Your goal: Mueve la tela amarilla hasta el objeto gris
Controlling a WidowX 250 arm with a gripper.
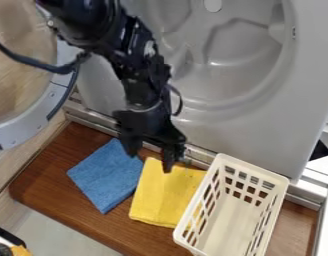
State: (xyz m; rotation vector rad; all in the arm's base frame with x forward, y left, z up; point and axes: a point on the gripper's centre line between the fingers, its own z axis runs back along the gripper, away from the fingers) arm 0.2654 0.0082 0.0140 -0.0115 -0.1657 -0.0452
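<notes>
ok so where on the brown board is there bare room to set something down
In the picture, bare wood shows left of the blue cloth, in a strip below it and the yellow cloth, and right of the white basket. Crowded: around the gripper, over the cloths' upper ends, and where the yellow cloth meets the basket.

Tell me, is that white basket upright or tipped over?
Upright: the white basket rests on the brown board with its open top facing up, its floor showing inside.
</notes>
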